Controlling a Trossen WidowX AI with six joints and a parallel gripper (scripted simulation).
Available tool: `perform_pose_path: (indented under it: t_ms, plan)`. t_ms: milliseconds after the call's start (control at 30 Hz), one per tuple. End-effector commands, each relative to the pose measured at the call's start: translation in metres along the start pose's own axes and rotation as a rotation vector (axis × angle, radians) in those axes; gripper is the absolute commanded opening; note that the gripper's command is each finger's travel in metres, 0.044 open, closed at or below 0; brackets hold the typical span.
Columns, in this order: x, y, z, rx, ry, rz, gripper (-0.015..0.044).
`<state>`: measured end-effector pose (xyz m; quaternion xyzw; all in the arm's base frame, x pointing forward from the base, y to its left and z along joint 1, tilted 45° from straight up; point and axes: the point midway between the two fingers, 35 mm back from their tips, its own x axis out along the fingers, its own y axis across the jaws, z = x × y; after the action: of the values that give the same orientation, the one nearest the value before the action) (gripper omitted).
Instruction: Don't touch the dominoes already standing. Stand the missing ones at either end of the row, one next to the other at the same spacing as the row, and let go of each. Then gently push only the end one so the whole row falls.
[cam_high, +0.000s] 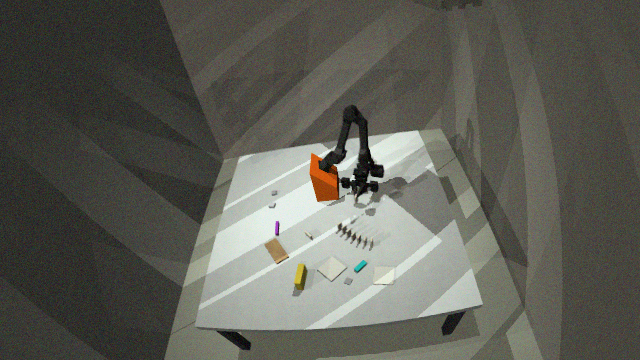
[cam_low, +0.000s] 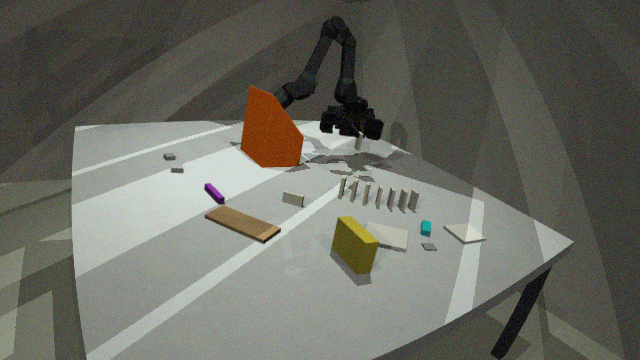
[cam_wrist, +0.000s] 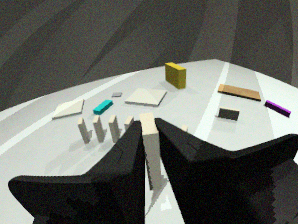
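Observation:
My gripper (cam_high: 358, 194) (cam_low: 359, 133) (cam_wrist: 147, 125) is shut on a cream domino (cam_low: 359, 142) (cam_wrist: 151, 150), held upright above the table, behind the row in the top and exterior views. Several dominoes stand upright in an evenly spaced row; none of them is this domino (cam_high: 371, 244) (cam_low: 414, 200). In the wrist view the row's far-left domino (cam_wrist: 83, 131) is plain, while the held domino and fingers hide part of the row. Another loose domino (cam_high: 309, 235) (cam_low: 293, 198) (cam_wrist: 228, 114) lies on its side, apart to the left of the row in the top and exterior views.
An orange block (cam_high: 325, 185) (cam_low: 272, 132) stands beside the arm. A yellow block (cam_high: 300, 277) (cam_low: 354, 245) (cam_wrist: 175, 76), a brown board (cam_high: 276, 250) (cam_low: 242, 223), a purple bar (cam_high: 277, 228) (cam_low: 214, 193), a teal block (cam_high: 360, 266) (cam_low: 425, 228), pale tiles and small grey pieces lie around.

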<state>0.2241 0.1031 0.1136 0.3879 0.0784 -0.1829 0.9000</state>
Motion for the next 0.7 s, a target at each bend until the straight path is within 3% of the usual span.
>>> perform_pose_path:
  t_ms: [0,667]
  plan:
    - [0.001,0.005,-0.007,0.01,-0.002,0.003,0.0023]
    - [0.009,0.003,-0.051,-0.041,0.0,-0.002,0.0023]
